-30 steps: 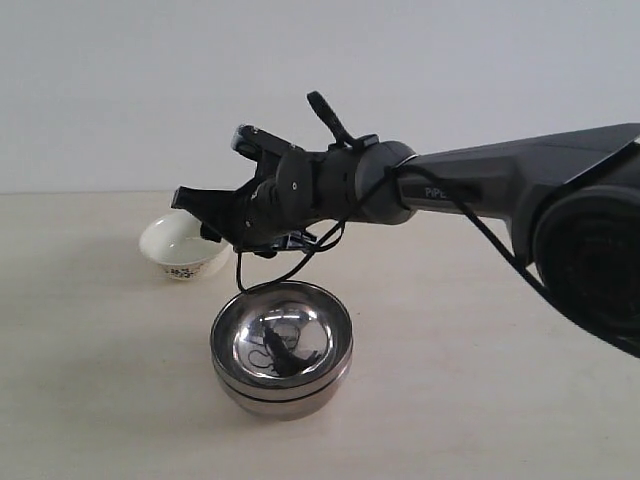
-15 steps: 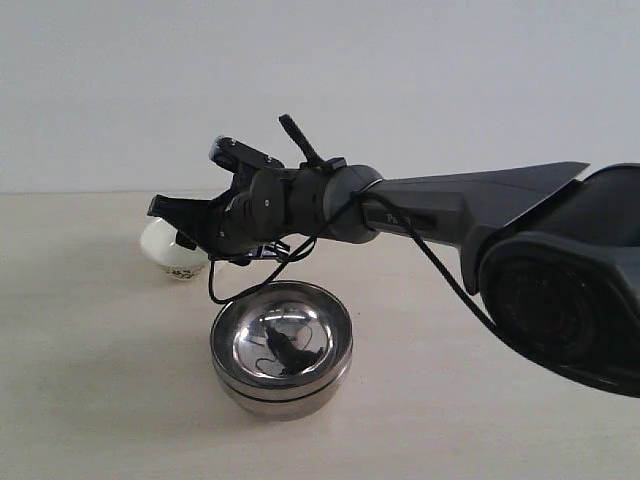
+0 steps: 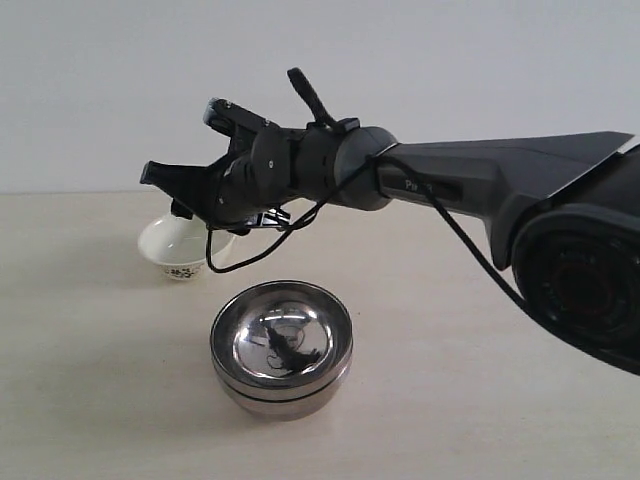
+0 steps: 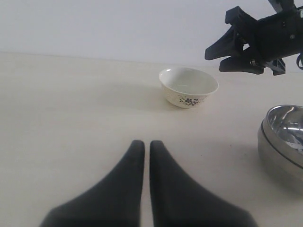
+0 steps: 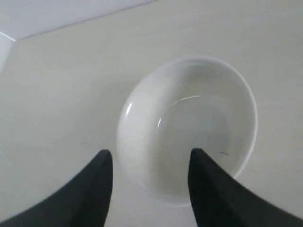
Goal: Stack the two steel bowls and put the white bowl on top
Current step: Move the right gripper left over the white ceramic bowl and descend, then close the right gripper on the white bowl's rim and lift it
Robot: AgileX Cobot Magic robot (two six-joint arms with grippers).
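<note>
Since the two shiny round steel bowls [image 3: 282,350] already sit nested on the pale bench [image 3: 480,400], the right arm's fingers [image 5: 97,189], spread partway and empty over the small cream-white ceramic bowl [image 5: 189,127] standing apart, should descend straddling one rim wall; the left fingers [image 4: 128,189] lie nearly together, empty.

Steel bowls [image 3: 280,385]: polished metal, mirror-bright, smooth inside.
White bowl [image 3: 180,248]: glazed ceramic, glossy cream, dark floral print low outside.
Surface [image 3: 450,400]: pale beige, matt, smooth.
Right end effector [image 3: 160,192]: matt black, plastic-looking.
Left end effector [image 4: 146,143]: same matt black, smooth.
Arm casing [image 3: 500,180]: dark, slight sheen.
</note>
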